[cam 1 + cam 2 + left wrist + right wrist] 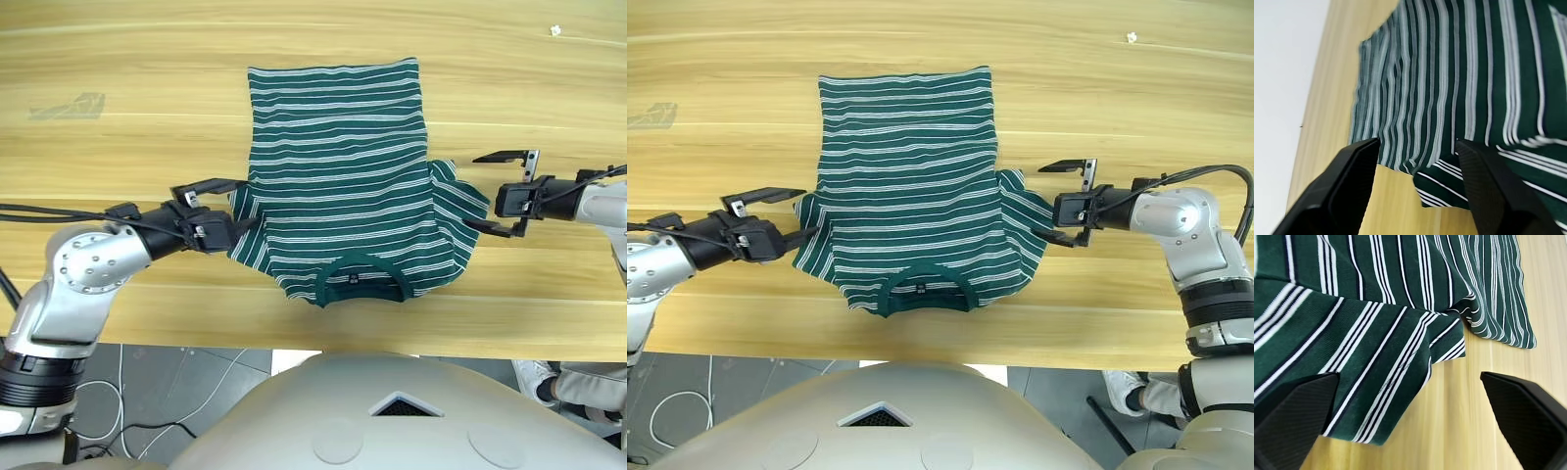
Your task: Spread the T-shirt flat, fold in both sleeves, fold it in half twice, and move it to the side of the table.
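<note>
A dark green T-shirt point(343, 166) with white stripes lies on the wooden table point(118, 59), collar point(360, 279) toward me and hem at the far end. Both short sleeves are bunched in close to the body. My left gripper point(250, 202) stands open at the shirt's left sleeve point(1400, 122), whose edge lies between the fingers point(1352, 181). My right gripper point(470, 191) is open at the right sleeve point(1376, 357), with the sleeve corner between its fingers point(1523, 406). Neither gripper has closed on the cloth.
A small white scrap point(554, 30) lies at the far right of the table. A grey mark point(69, 106) sits at the far left. The table's near edge point(294, 343) runs just below the collar. Bare wood lies on both sides of the shirt.
</note>
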Robot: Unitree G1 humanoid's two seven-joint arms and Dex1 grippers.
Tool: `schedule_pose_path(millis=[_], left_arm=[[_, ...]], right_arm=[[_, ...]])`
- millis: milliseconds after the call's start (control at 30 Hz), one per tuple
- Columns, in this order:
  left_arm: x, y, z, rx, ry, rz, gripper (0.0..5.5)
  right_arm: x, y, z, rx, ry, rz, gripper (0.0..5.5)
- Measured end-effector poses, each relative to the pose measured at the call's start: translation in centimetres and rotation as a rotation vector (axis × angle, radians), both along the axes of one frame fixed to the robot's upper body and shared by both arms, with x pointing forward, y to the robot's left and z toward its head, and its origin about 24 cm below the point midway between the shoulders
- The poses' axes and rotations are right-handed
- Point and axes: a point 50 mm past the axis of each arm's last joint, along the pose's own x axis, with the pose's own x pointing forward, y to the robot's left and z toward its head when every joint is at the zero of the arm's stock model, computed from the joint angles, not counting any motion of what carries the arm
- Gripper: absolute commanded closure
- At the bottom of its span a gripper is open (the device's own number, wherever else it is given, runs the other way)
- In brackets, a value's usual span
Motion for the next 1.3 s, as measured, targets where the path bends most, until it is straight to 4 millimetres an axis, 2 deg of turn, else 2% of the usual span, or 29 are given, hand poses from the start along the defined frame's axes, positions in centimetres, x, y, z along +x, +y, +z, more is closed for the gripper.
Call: schedule_pose_path(millis=[133, 333, 467, 633, 800, 1033, 1167, 1300], left_arm=[[-0.3, -1.0, -1.8, -0.023, 0.095, -0.039, 2.62], [-2.4, -0.7, -3.7, 0.024, 0.237, -0.085, 2.62], [-3.4, -0.1, -3.6, 0.072, 0.265, -0.111, 2.62], [-3.5, 0.2, -3.5, 0.083, 0.268, -0.105, 2.62], [-3.3, 0.7, -3.1, 0.098, 0.282, -0.089, 2.62], [-2.9, 1.7, -2.9, 0.131, 0.272, -0.053, 2.62], [-2.8, 2.8, -2.0, 0.13, 0.267, -0.001, 2.62], [-2.7, 2.7, -1.5, 0.118, 0.262, -0.012, 2.62]], right_arm=[[0.2, 0.1, -0.1, 0.01, -0.005, 0.004, 0.14], [0.5, 0.0, 0.0, -0.005, -0.014, 0.009, 0.14], [0.5, 0.0, 0.0, -0.01, -0.015, 0.012, 0.14], [0.4, 0.0, 0.0, -0.018, -0.005, 0.012, 0.14], [-0.5, -0.3, 0.3, -0.064, 0.041, 0.039, 0.14], [-0.4, -0.2, 0.3, -0.069, 0.049, 0.034, 0.14], [-0.5, -0.1, 0.3, -0.071, 0.055, 0.037, 0.14], [-1.0, 0.1, 0.1, -0.055, 0.081, 0.041, 0.14]])
